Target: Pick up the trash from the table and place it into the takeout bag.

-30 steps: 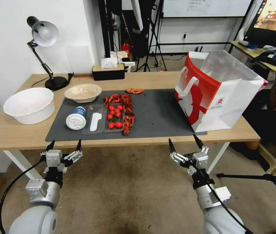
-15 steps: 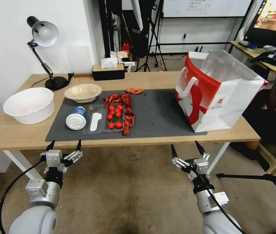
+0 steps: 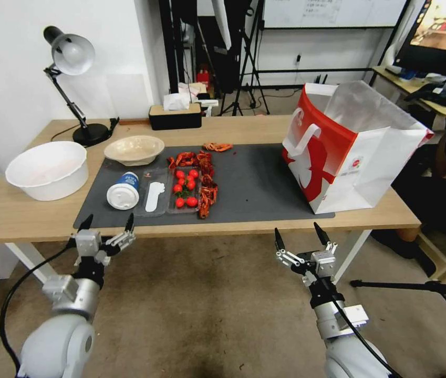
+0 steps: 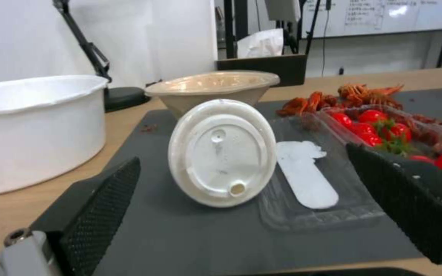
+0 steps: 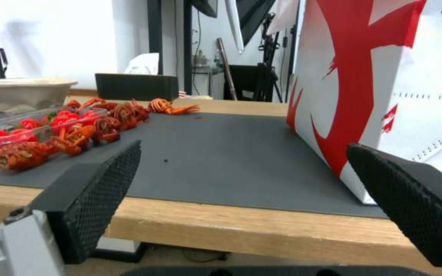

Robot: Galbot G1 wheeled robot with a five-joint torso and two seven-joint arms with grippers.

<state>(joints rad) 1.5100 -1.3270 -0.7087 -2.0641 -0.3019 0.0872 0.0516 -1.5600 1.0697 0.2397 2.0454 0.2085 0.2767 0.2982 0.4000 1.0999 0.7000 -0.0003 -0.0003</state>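
My left gripper (image 3: 107, 223) hangs at the near edge of the table (image 3: 18, 212), its 2 fingers spread wide and holding nothing, lined up with the white-lidded blue tub (image 3: 123, 191) that lies on its side on the dark-grey mat (image 3: 254, 184), lid toward me. Through my left wrist camera that lid (image 4: 222, 151) sits between my fingertips (image 4: 103, 199), with the shallow beige paper bowl (image 4: 213, 89) behind it and a clear tray (image 4: 310, 184) holding a white strip just beside it. Cherry tomatoes (image 3: 186, 187) fill the next tray, with red crayfish shells (image 3: 207, 184) strewn around them. My right gripper (image 3: 299, 237) hovers above the table edge, fingers apart and empty. The takeout bag (image 3: 349, 152) stands upright at the mat's right end, mouth open. A white basin (image 3: 47, 169) sits at the left.
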